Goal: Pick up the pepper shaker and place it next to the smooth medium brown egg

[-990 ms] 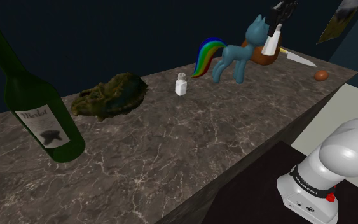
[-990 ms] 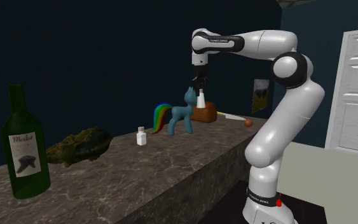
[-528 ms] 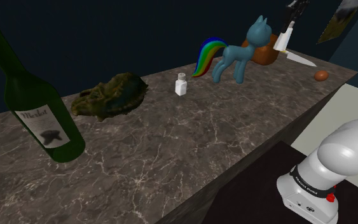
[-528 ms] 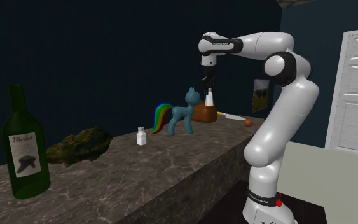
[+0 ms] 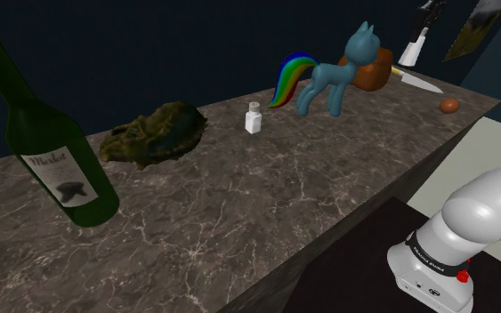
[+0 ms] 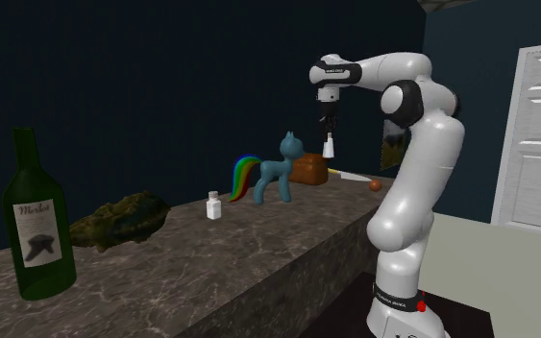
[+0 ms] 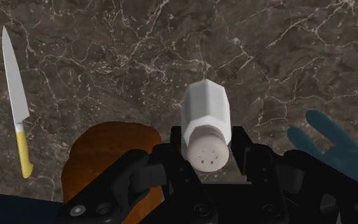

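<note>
Below the pincer I see the dark marbled bench. A teal pony stands off to one side, with a brown loaf nearer and a yellow-handled knife past it. The pincer pinches the white pepper shaker aloft; the brown egg lies well apart below.

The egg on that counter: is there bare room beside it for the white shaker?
Yes, for the held shaker: bare counter lies between the egg and the pony toy. Beyond the egg it is crowded: knife, brown loaf. The widest free stretch runs in front of the mossy lump, from the wine bottle to the second shaker.
</note>
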You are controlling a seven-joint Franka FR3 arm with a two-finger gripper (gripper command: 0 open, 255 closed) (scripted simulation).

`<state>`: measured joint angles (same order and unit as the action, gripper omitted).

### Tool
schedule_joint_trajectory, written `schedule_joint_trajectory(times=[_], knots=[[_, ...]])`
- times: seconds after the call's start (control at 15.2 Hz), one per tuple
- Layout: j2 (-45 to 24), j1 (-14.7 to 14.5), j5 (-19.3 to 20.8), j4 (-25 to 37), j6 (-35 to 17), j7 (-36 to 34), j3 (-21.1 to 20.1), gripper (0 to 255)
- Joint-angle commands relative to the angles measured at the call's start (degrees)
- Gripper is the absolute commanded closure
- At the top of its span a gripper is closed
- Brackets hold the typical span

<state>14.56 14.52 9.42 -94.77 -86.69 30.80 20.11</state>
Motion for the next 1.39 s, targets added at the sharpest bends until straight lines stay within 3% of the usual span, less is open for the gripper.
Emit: schedule_joint_trajectory(times=[0.0, 0.46, 0.66, 0.73, 1.32], knots=[[-2.67, 0.86, -0.73, 2.52, -0.45, 3.35, 2.39, 255], [-14.97, 5.32, -6.83, 15.16, 0.13, 15.35, 10.32, 255], [-21.99, 8.94, -11.40, 22.81, 1.64, 20.74, 13.12, 255], [-26.61, 11.75, -14.60, 28.20, 3.12, 23.73, 14.46, 255], [-21.87, 9.64, -11.49, 15.23, -5.84, 22.05, 13.47, 255]])
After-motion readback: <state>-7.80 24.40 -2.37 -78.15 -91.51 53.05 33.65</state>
